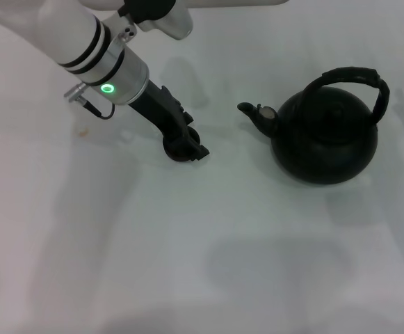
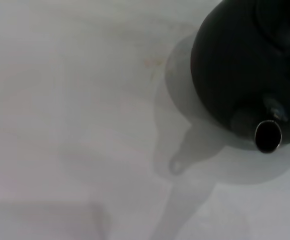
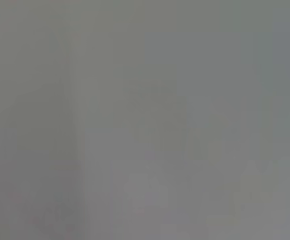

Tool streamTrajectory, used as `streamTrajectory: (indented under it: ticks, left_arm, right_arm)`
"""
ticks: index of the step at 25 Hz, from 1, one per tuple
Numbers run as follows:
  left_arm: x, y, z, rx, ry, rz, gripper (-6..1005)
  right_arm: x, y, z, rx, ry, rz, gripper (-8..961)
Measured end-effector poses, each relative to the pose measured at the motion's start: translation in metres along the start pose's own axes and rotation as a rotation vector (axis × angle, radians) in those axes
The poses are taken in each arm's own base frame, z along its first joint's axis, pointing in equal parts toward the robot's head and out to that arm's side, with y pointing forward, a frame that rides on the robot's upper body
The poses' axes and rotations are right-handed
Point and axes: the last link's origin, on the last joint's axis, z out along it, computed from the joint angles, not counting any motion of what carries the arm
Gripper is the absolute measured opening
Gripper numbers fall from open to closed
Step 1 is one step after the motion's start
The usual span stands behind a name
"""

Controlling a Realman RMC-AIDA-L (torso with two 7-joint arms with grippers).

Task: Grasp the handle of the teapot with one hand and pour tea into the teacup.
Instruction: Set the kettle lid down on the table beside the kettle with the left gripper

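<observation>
Teapot (image 1: 325, 139): sitting upright on the white table (image 1: 188, 243), spout pointing toward the teacup; contents hidden.
Handle (image 1: 348, 75): arching free.
Teacup (image 1: 182, 147): left gripper (image 1: 186, 145) letting go of it; contents hidden.

The left arm (image 1: 83, 38) was a glossy white cylinder ringed by two black bands, ending in a silver metal collar that carried a small green glowing ring light (image 1: 108, 88). A thin black cable looped out beside the collar. Beyond it ran a black angular wrist section to the black left gripper (image 1: 185, 147)
</observation>
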Motion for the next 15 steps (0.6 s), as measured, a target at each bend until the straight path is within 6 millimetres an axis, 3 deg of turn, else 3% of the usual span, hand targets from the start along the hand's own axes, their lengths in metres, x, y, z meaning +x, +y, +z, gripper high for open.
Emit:
streamTrajectory:
  ticks: [9, 15]
  left_arm:
    - [0.011, 0.002, 0.0, -0.009, 0.042, 0.009, 844]
    - [0.019, 0.005, -0.001, -0.033, 0.136, 0.044, 842]
  right_arm:
    - [0.0, -0.001, 0.0, 0.0, 0.001, -0.004, 855]
    - [0.0, -0.004, -0.001, 0.011, 0.001, -0.009, 855]
